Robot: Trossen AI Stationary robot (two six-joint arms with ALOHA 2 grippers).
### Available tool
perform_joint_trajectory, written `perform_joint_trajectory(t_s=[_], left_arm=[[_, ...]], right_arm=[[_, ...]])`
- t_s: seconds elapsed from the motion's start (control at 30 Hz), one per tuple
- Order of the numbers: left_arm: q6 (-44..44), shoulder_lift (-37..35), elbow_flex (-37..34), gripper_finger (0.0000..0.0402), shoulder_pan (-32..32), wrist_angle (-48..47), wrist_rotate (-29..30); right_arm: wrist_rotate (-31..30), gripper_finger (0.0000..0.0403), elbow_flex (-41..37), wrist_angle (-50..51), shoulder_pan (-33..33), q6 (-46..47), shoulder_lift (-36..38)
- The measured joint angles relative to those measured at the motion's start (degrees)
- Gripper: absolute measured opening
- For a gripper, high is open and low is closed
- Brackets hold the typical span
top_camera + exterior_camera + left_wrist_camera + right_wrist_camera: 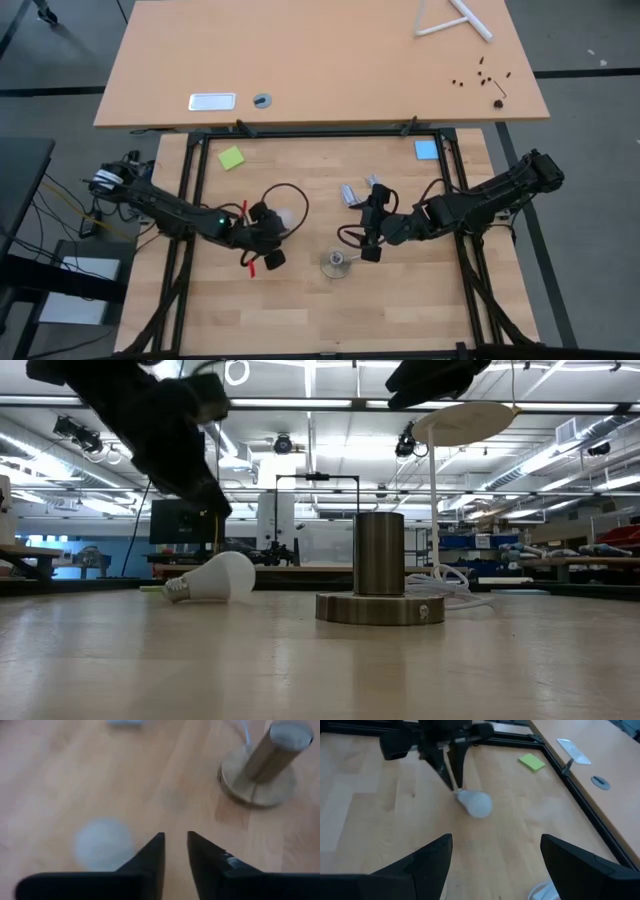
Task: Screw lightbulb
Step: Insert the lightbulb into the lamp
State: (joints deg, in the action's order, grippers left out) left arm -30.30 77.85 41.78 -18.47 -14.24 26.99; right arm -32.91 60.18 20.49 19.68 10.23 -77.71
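The lightbulb (475, 803) lies on its side on the table, just beside and below the left gripper (451, 784), whose jaws stand slightly parted, holding nothing, seemingly lining up on its screw end. The right gripper (495, 857) waits with jaws spread wide near the socket (380, 582), probably ready to receive the bulb.

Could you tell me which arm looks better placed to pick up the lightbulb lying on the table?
The left. Its hand hangs right at the lightbulb, fingers slightly apart by the screw end. The right hand sits farther off, beside the socket, open and empty.
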Motion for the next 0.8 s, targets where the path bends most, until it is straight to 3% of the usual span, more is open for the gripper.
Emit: perform_joint_trajectory(t_s=[0.1, 0.4, 0.63, 0.8], left_arm=[[-3.2, 2.9, 0.0, 0.0128, 0.1, -1.4, -2.5], [-11.6, 5.5, 0.0, 0.0225, -0.2, -1.9, -2.2], [-25.0, 5.5, 0.1, 0.023, -2.5, -12.5, -5.2], [-25.7, 5.4, 1.2, 0.0228, -5.0, -14.4, -6.5]], right_arm=[[0.0, 0.031, 0.0, -0.1, 0.0, -0.1, 0.0], [0.0, 0.031, 0.0, -0.1, 0.0, -0.2, 0.0], [0.1, 0.031, 0.0, -0.1, 0.0, -0.8, 0.0], [0.2, 0.031, 0.0, -0.1, 0.0, -0.8, 0.0]])
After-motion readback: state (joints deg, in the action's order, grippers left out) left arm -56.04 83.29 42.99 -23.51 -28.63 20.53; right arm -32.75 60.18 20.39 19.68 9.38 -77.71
